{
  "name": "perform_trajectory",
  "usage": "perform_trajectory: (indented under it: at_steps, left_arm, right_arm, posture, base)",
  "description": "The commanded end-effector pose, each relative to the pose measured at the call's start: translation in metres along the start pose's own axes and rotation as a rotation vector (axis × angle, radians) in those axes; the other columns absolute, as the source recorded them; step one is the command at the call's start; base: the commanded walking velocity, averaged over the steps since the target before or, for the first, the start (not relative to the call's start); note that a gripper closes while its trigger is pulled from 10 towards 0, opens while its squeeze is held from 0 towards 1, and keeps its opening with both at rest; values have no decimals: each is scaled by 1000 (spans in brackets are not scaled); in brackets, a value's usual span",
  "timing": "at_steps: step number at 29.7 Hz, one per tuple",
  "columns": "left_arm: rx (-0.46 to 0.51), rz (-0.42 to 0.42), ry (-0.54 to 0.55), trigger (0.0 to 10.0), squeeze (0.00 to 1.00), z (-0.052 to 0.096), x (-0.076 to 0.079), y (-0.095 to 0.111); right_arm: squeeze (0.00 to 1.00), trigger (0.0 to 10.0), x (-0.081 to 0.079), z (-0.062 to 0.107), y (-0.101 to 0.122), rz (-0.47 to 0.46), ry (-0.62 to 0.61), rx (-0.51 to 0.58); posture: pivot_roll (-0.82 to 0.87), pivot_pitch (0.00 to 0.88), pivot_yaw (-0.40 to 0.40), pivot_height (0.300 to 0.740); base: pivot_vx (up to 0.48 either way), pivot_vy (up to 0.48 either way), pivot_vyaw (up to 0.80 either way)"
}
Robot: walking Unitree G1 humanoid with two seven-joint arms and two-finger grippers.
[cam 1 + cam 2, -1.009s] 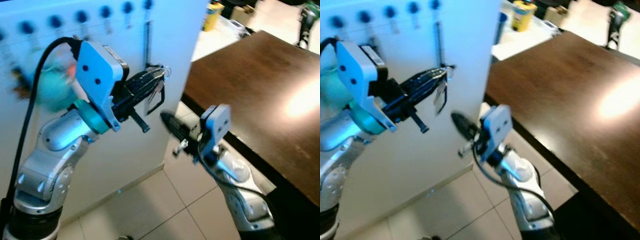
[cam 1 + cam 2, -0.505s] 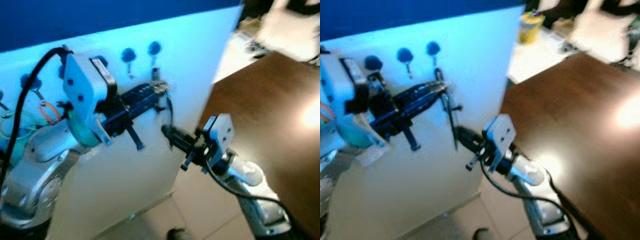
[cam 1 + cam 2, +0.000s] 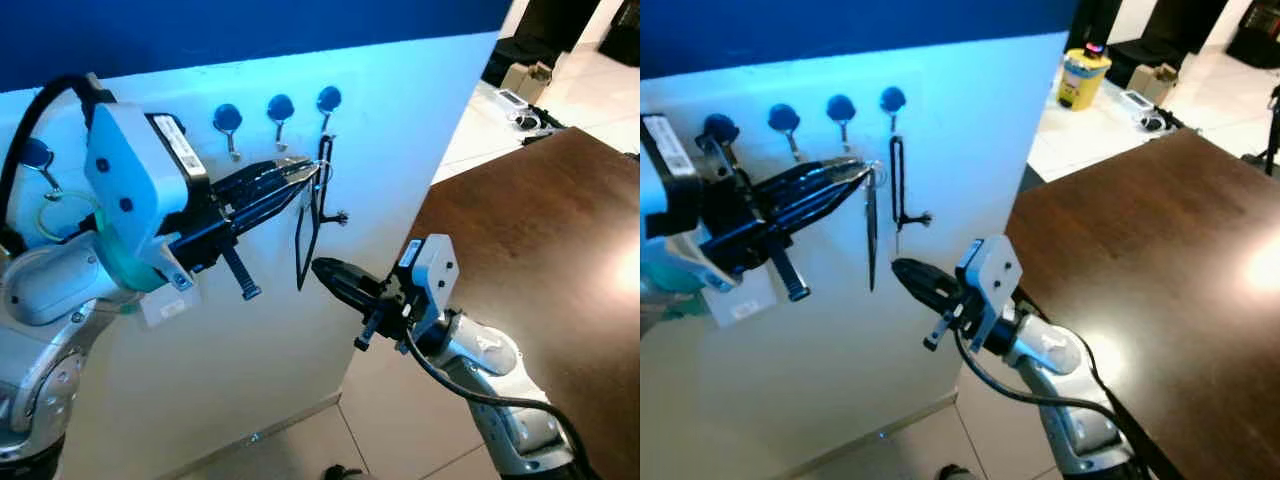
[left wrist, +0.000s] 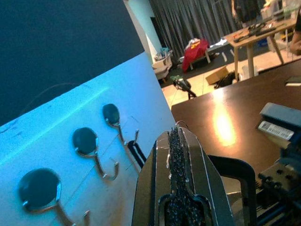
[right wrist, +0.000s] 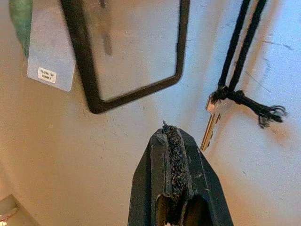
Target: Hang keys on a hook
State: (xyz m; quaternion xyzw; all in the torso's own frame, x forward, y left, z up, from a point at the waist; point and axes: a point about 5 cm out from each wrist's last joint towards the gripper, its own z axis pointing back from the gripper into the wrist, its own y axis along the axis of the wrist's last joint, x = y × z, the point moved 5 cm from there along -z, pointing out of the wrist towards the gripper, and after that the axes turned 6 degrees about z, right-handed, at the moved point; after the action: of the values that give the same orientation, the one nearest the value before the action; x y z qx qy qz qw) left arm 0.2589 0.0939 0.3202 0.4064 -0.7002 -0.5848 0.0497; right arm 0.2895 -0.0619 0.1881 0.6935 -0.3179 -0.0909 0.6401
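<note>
Against the white wall panel point(image 3: 400, 130), the left pincer point(image 3: 300, 175) is pressed shut on the key ring, the keys' black strap point(image 3: 303, 235) dangling just below the rightmost hook point(image 3: 327, 103). Another black cord with a key point(image 5: 212, 123) already hangs there. The right pincer point(image 3: 330, 272), fingers together and empty, waits beneath. Risk, as judged: the ring misses the hook tip or tangles with the hung cord, and the keys fall.
</note>
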Motion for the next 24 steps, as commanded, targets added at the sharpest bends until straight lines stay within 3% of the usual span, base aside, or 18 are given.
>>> perform_trajectory:
  at_steps: [1,6,10,21,24]
  left_arm:
    - [-6,-32,-7,10000,0,2,2,2]
    - [-74,-94,20,10000,0,4,0,-3]
    - [-149,-75,89,10000,0,8,-4,-13]
    - [-123,-23,239,10000,0,27,-20,-1]
    - [-71,-17,277,10000,0,32,-26,10]
  right_arm:
    - [0,10000,2,2,-1,-10,-3,-3]
    - [0,10000,3,0,-1,-10,1,-4]
    - [0,10000,3,-1,-2,-10,2,-3]
    - [0,10000,2,-3,-4,-18,7,-5]
    - [0,10000,2,-6,-4,-18,14,-2]
  posture:
    - [10,12,37,740]
    - [30,17,33,740]
    - [42,26,35,740]
    - [75,37,29,740]
    - [76,35,26,740]
  base:
    - [0,0,0]
    - [0,0,0]
    - [0,0,0]
    - [0,0,0]
    - [0,0,0]
